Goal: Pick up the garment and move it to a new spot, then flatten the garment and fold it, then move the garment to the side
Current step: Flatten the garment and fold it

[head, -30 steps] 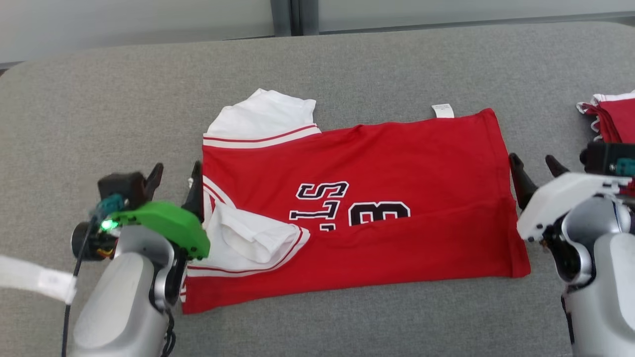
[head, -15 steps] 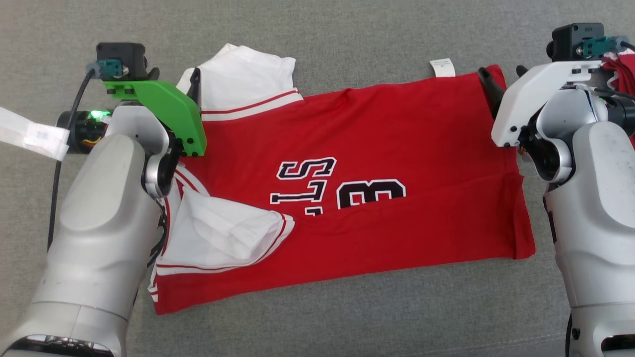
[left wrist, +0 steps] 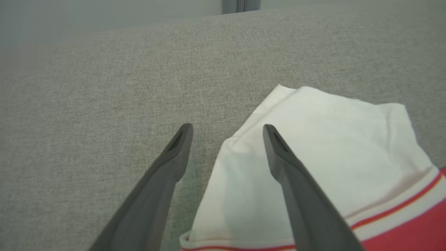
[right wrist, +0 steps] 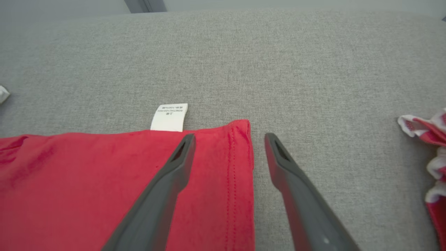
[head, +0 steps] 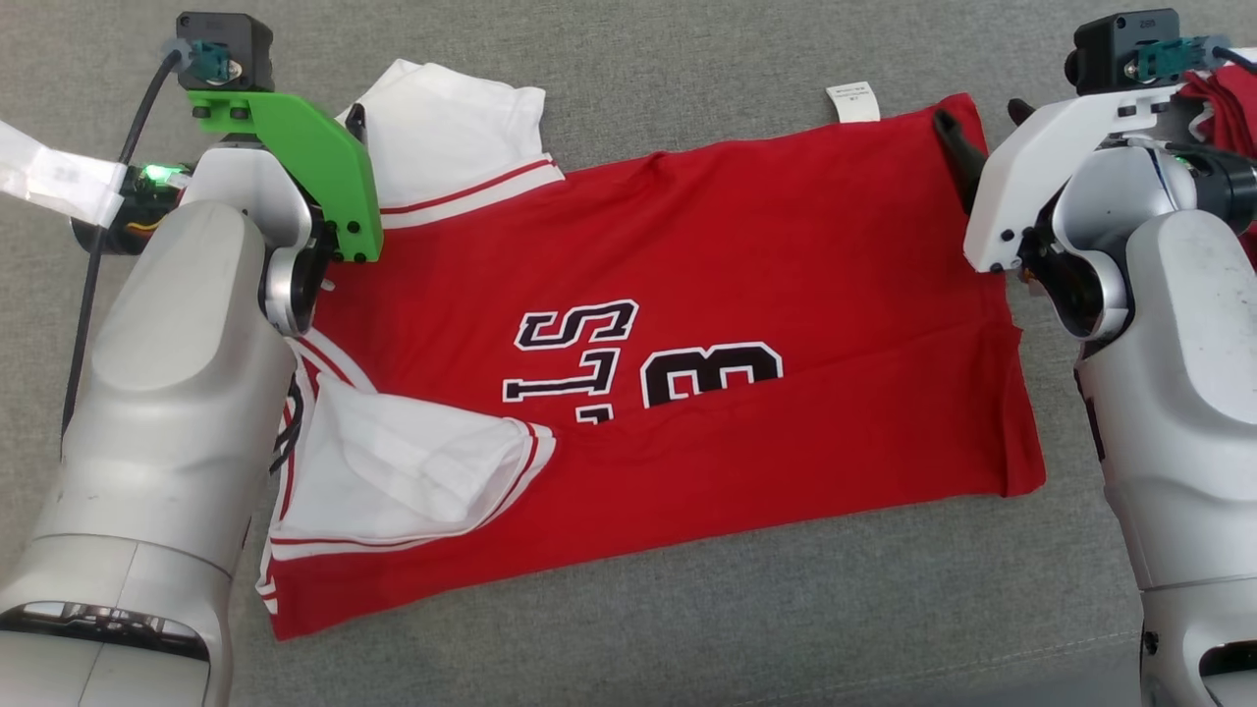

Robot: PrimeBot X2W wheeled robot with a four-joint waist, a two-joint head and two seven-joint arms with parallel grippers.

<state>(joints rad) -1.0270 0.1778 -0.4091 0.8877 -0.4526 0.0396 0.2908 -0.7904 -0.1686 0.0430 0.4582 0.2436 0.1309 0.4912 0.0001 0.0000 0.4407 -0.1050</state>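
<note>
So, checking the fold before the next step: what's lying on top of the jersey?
A white sleeve lies folded onto the jersey, on its red front. A red fold crosses the black lettering, hiding its lower part. Whatever is beneath the sleeve is covered.

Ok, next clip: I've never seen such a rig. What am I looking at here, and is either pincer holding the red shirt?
This is a two-armed robot. The wide picture comes from its head camera, looking down at a grey padded surface; the pale arms at both sides are its own. The other two come from wrist cameras looking along each arm's two dark fingers. A red jersey with white sleeves lies spread out. The left pincer stands open at the far white sleeve, one finger over it, one over the grey fabric. The right pincer stands open astride the jersey's far corner, near the white care label. Neither holds anything. More red-and-white cloth lies off to the right.
</note>
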